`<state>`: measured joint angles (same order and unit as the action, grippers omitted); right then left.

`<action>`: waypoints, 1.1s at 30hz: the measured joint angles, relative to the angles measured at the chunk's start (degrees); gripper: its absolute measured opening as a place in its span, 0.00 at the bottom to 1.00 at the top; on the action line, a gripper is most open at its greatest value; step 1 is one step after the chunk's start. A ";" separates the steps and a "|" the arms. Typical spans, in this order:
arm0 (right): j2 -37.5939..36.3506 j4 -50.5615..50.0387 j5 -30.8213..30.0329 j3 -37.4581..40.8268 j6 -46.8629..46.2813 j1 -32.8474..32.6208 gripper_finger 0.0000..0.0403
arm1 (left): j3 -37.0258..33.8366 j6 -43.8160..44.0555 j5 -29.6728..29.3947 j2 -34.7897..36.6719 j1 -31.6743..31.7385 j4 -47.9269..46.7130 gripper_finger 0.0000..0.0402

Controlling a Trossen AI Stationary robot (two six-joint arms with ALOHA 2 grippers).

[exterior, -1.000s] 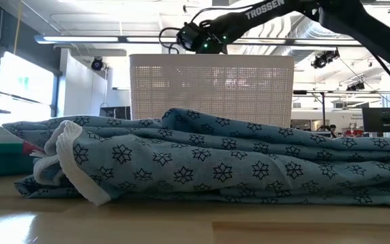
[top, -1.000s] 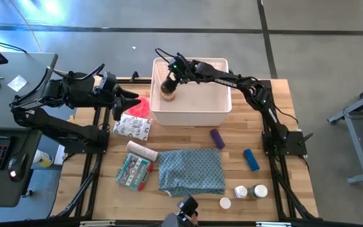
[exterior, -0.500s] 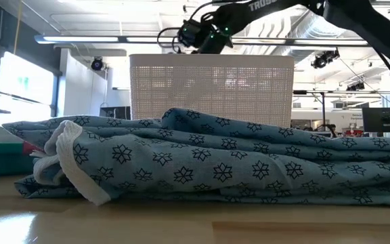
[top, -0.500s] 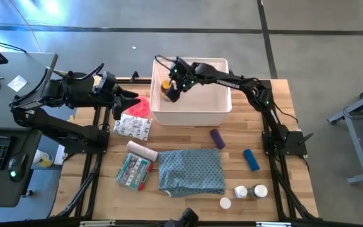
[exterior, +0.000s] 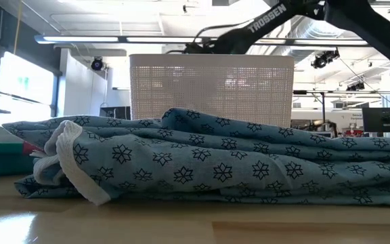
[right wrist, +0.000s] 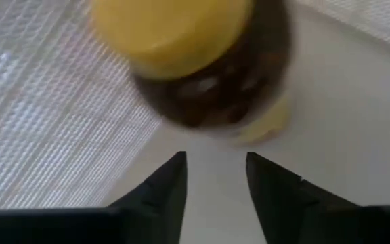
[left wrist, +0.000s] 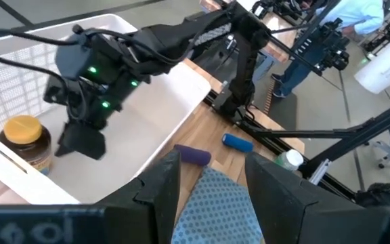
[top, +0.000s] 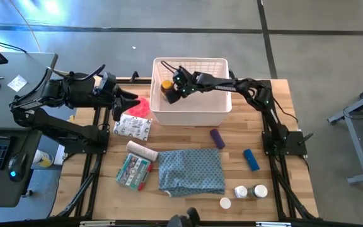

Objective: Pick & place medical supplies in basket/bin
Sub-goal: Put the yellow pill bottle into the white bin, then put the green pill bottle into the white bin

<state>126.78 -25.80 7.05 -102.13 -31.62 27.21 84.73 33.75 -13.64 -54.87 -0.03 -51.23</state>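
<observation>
The white latticed basket stands at the table's far middle. An amber bottle with a yellow cap stands upright on the floor of its left end. My right gripper reaches down inside the basket just beside that bottle. In its wrist view its fingers stand apart with bare basket floor between them and the bottle just beyond their tips. My left gripper hovers open left of the basket. Other supplies lie on the table.
In front of the basket lie a purple tube, a blue tube, the patterned cloth, a bandage roll, printed packets and a pink-red item. White bottles stand near the right front.
My right gripper has gone down from above the basket's rim into the basket, rolling as it sank; in the low view it has dropped out of sight behind the basket wall. The amber bottle stays at the basket's left end.
</observation>
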 joint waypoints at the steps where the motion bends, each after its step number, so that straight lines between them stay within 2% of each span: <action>1: 0.00 0.92 -0.04 0.47 -0.10 0.30 0.31 | 0.00 0.21 0.45 0.00 0.00 -0.03 0.50; 6: 0.04 9.90 -1.74 1.75 0.03 0.70 0.22 | 0.00 1.28 1.34 0.00 0.00 -0.61 0.50; 10: 0.04 14.34 -5.50 1.81 0.06 0.69 0.18 | 0.00 1.44 2.82 0.00 0.00 -1.47 0.50; 18: 0.02 15.04 -8.18 1.76 1.12 1.02 0.11 | 0.00 2.55 3.09 -0.01 0.02 -1.48 0.50; 26: -1.54 12.92 0.25 1.73 2.03 1.21 0.04 | 0.00 2.55 3.11 -0.02 0.00 -1.44 0.50; 33: -8.91 6.79 7.53 1.73 3.36 2.31 0.00 | 0.00 2.55 2.85 -0.02 0.00 -1.03 0.50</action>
<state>117.87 -19.01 14.57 -100.40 -28.26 29.52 84.73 36.29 -10.79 -54.89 -0.03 -52.26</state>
